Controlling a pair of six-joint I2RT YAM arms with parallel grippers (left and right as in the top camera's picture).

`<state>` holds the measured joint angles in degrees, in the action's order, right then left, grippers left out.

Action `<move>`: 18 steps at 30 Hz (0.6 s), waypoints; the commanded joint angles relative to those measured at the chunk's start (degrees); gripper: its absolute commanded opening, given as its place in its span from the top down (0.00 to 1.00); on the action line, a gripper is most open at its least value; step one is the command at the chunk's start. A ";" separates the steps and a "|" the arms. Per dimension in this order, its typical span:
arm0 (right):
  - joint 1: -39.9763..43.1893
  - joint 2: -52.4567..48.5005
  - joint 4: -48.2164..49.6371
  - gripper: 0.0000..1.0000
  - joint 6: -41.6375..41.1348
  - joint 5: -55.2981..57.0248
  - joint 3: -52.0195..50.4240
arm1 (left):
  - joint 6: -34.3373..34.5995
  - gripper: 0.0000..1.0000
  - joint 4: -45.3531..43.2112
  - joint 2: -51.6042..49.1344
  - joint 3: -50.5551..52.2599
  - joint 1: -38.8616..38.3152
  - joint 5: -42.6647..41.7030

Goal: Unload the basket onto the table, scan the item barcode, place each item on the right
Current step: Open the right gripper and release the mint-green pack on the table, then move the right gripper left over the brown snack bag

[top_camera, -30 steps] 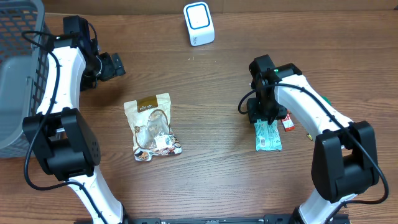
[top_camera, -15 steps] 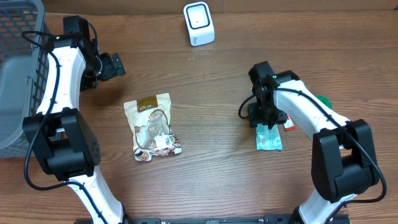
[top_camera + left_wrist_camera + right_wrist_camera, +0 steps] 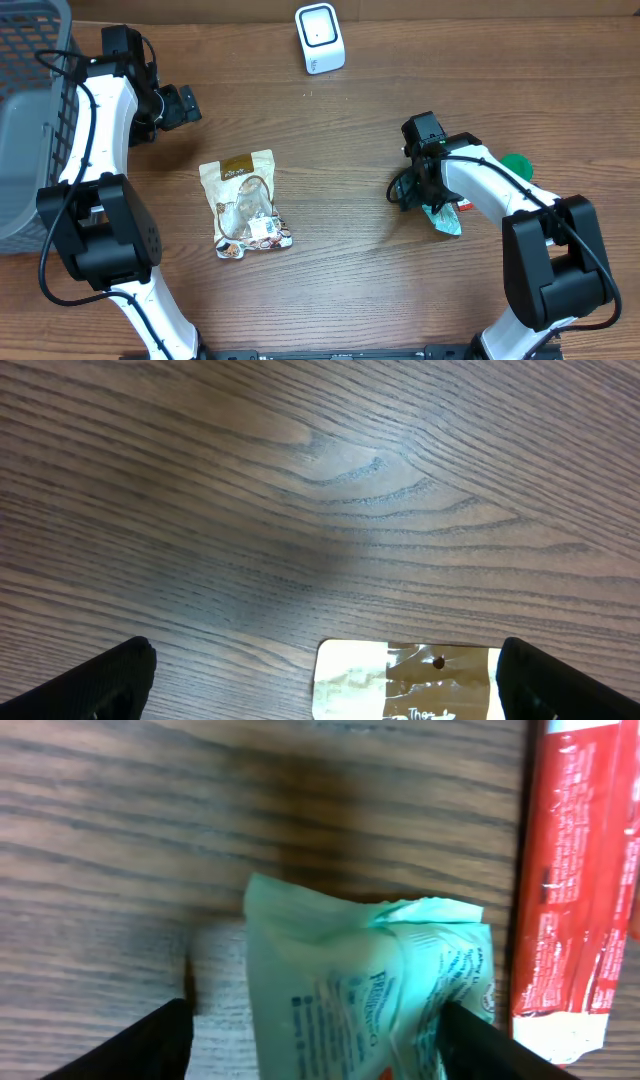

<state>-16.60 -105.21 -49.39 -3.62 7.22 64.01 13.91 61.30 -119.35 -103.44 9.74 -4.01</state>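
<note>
In the upper left of the overhead frame, the left gripper [image 3: 188, 104] stood wide open and empty. The white scanner [image 3: 320, 38] sat at top centre. At right centre, the right gripper [image 3: 418, 192] had its jaws wide around the crumpled mint-green packet [image 3: 445, 218], just beside a red packet [image 3: 575, 890].

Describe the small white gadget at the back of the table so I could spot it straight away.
On the brown wooden table, look to the far edge, near its middle. The small white rounded box stands alone there; a blue ring on its face sets it apart from the brown-topped snack pouch and the mint-green packet closer to the front.
</note>
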 commanded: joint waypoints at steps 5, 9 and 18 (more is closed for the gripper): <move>0.22 -1.14 -10.56 0.13 1.01 -3.56 10.21 | -0.66 0.00 -0.09 2.38 -1.14 -0.13 0.15; 0.22 -1.14 -15.87 0.07 0.44 -6.71 16.65 | -0.66 0.00 -0.09 2.38 -1.14 -0.13 0.15; -1.25 -1.16 -5.81 0.00 0.42 -36.46 18.05 | -0.66 0.00 -0.09 2.38 -1.14 -0.13 0.15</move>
<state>-16.80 -106.45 -57.43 -3.29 -15.33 81.23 13.91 61.28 -119.35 -103.44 9.74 -4.01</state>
